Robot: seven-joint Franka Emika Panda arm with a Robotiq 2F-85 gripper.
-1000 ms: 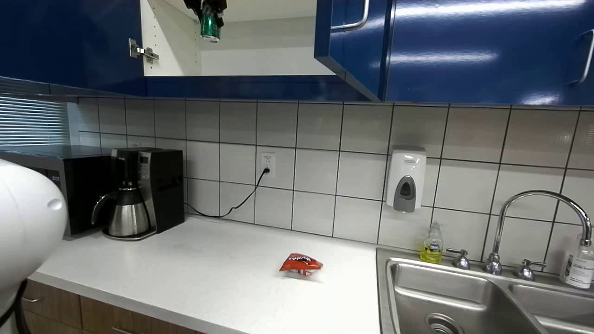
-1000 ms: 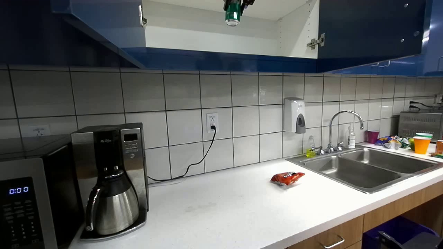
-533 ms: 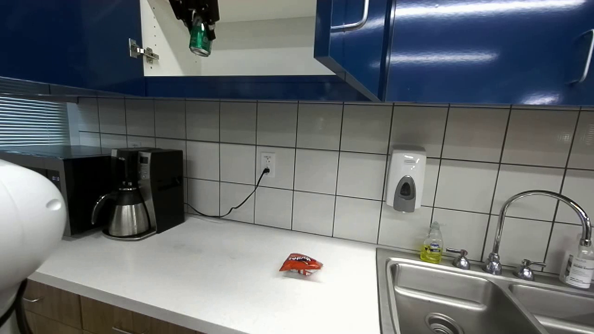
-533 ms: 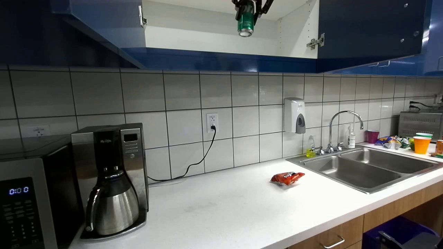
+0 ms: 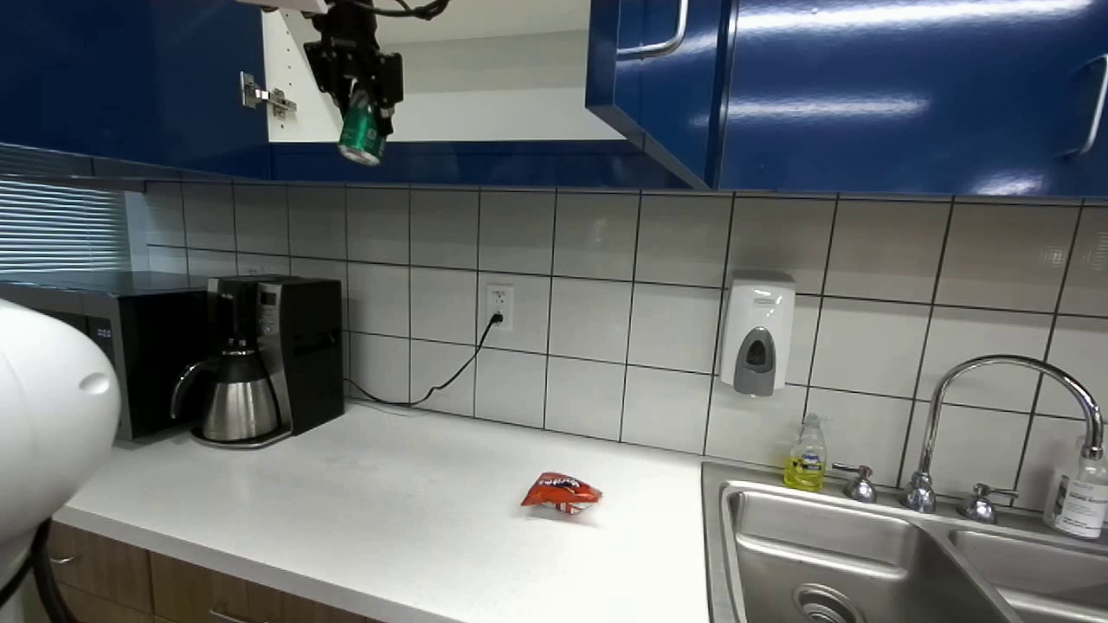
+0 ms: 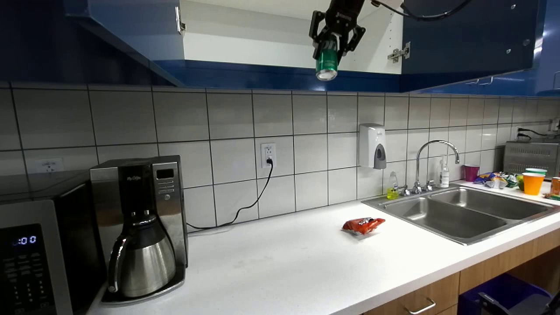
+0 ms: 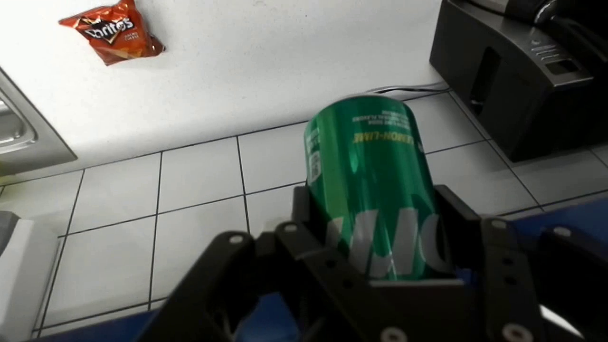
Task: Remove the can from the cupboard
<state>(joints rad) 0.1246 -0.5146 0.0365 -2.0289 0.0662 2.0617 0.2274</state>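
Note:
The green can (image 5: 359,138) is held by my gripper (image 5: 368,117) in front of the open cupboard (image 5: 493,95). In an exterior view the can (image 6: 327,63) hangs from my gripper (image 6: 329,53), slightly tilted, its lower end overlapping the cupboard's blue bottom edge (image 6: 262,76). The cupboard's doors stand open on both sides of its white interior. In the wrist view both fingers of my gripper (image 7: 373,204) press on the sides of the can (image 7: 370,161). The can's far end points down toward the counter; its other end is hidden between the fingers.
Below is the white counter (image 5: 389,510) with a red chip packet (image 5: 561,493). A coffee maker (image 6: 148,227) and microwave (image 6: 35,245) stand at one end, a steel sink (image 6: 459,210) at the other. A soap dispenser (image 5: 758,333) hangs on the tiled wall. An open door (image 5: 658,86) flanks the cupboard.
My gripper and the can have moved down and outward from the cupboard opening, and the can has tilted a little. More of the gripper and arm now shows. The can stays held.

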